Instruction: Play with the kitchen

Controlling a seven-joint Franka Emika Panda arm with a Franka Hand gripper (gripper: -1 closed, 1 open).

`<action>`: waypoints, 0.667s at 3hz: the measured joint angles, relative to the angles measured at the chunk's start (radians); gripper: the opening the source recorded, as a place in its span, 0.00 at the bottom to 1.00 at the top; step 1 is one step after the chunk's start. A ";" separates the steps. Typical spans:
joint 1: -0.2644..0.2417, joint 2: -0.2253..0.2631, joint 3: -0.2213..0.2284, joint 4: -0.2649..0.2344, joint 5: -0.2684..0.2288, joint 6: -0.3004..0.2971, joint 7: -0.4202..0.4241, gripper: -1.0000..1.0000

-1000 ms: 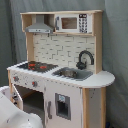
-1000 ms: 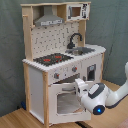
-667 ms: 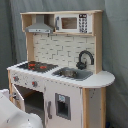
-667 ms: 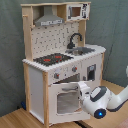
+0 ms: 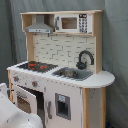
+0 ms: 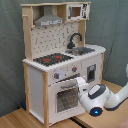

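The tall white and light-wood toy play kitchen [image 5: 60,70] fills most of the frame in both exterior views, standing upright on a light wooden floor [image 6: 20,119] before a grey-green curtain [image 6: 11,50]. Along its top, the grey metal-look hood [image 5: 40,25] sits at the upper left of the first exterior view, with the small white microwave [image 5: 72,22] beside it toward the upper right. Below the pale tiled backsplash, the black stovetop with red rings [image 6: 52,59] lies next to the grey sink [image 6: 85,50], over which the curved black faucet [image 6: 74,40] arches. The windowed oven door [image 6: 64,97] sits in the lower middle of the second exterior view. The white robot arm [image 6: 107,97] reaches in from the lower right of the second exterior view, its gripper [image 6: 82,84] close against the oven front near the door's top edge; the claw is open, not closed on anything.
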 joint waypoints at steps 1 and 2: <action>0.001 0.000 -0.006 0.073 -0.016 -0.064 -0.032 1.00; 0.005 0.001 -0.026 0.142 -0.052 -0.122 -0.070 1.00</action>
